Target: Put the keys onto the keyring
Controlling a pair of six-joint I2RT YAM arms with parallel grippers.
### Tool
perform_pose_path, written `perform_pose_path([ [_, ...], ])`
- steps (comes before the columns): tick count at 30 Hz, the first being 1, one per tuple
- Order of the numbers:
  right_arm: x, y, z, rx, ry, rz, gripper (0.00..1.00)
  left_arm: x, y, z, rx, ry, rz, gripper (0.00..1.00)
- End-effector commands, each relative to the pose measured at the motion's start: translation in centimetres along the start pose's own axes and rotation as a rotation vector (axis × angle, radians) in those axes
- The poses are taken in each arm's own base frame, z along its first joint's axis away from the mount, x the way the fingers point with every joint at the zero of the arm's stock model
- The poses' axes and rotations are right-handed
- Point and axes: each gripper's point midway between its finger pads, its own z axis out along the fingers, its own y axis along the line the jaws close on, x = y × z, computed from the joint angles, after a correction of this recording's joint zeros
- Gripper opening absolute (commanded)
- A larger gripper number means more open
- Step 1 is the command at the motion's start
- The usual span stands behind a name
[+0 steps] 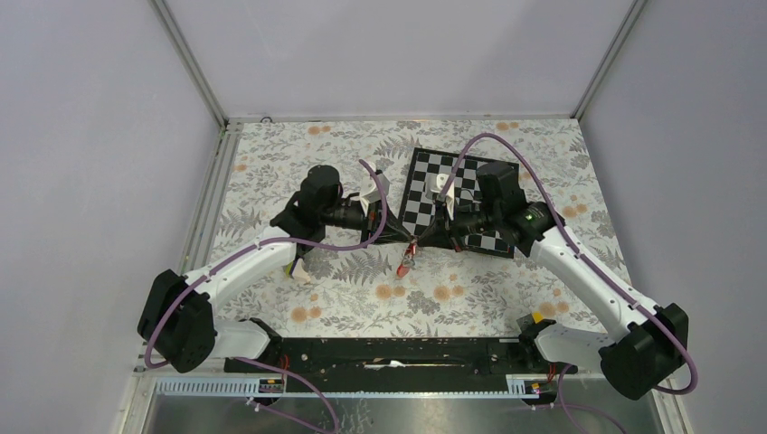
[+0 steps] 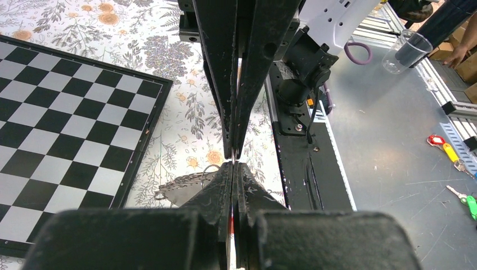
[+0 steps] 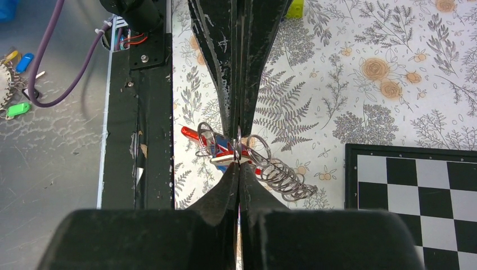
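Note:
The keyring shows as a chain of several wire rings point(image 3: 284, 179) hanging between my two grippers above the floral table. A red key tag point(image 3: 194, 135) and a bit of blue tag point(image 3: 218, 147) hang in the bundle; it shows red in the top view point(image 1: 404, 264). My right gripper point(image 3: 238, 162) is shut on an upright ring of the bundle. My left gripper point(image 2: 233, 164) is shut tip to tip against it, pinching the same bundle. The rings also show in the left wrist view point(image 2: 180, 188). In the top view the left gripper point(image 1: 405, 240) and right gripper point(image 1: 418, 242) meet mid-table.
A black-and-white chessboard point(image 1: 461, 199) lies at the back right, just behind the grippers. A yellow-green and white wedge block point(image 1: 298, 269) sits by the left arm. The black base rail point(image 1: 389, 353) runs along the near edge. Spare tagged keys point(image 2: 444, 149) lie off the table.

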Motion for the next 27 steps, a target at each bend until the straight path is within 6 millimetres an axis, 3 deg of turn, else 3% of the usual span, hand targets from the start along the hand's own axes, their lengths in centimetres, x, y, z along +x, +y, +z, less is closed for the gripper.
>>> perform_pose_path([
  [1, 0.0, 0.1, 0.3, -0.024, -0.02, 0.004, 0.0, -2.3, -0.9, -0.2, 0.044, -0.057, 0.09, 0.0],
  [20, 0.3, -0.1, -0.1, 0.007, -0.007, -0.025, 0.0, -2.0, -1.1, -0.3, 0.052, -0.064, 0.101, 0.0],
  [23, 0.0, -0.1, -0.6, 0.035, -0.001, -0.059, 0.06, -1.8, -1.1, -0.4, 0.053, -0.059, 0.11, 0.0],
  [27, -0.6, 0.2, -1.2, 0.044, -0.005, -0.084, 0.22, -1.6, -1.1, -0.4, 0.057, -0.056, 0.111, 0.0],
])
